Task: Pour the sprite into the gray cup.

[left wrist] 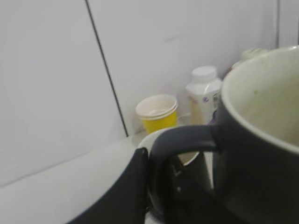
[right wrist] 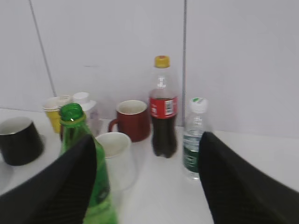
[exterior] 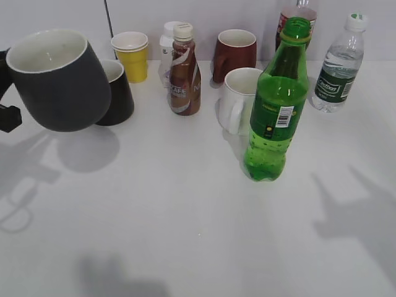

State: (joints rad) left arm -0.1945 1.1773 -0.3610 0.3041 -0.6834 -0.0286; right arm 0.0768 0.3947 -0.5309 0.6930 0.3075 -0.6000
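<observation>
Your left end effector point(left wrist: 154, 186) is clamped on the gray cup's point(exterior: 59, 80) handle, cup lifted off the surface point(exterior: 185, 235), probably staged to receive. The sprite point(exterior: 276, 105) stands uncapped beside the white mug point(exterior: 238, 99). Only the right wrist view shows the right end effector point(right wrist: 147, 186): spread wide, bottle near its left finger, ungrasped.

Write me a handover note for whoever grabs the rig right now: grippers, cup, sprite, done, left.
Left gripper: shut on the gray cup's handle, holding the gray cup raised and tilted at the table's left edge.
Right gripper: open, holding nothing, facing the sprite from short of it.
Sprite: upright mid-table, cap off, beside the white mug, untouched.
Done: cup picked up.
Left: grasp the sprite, bring bottle and cup together, pour.
</observation>
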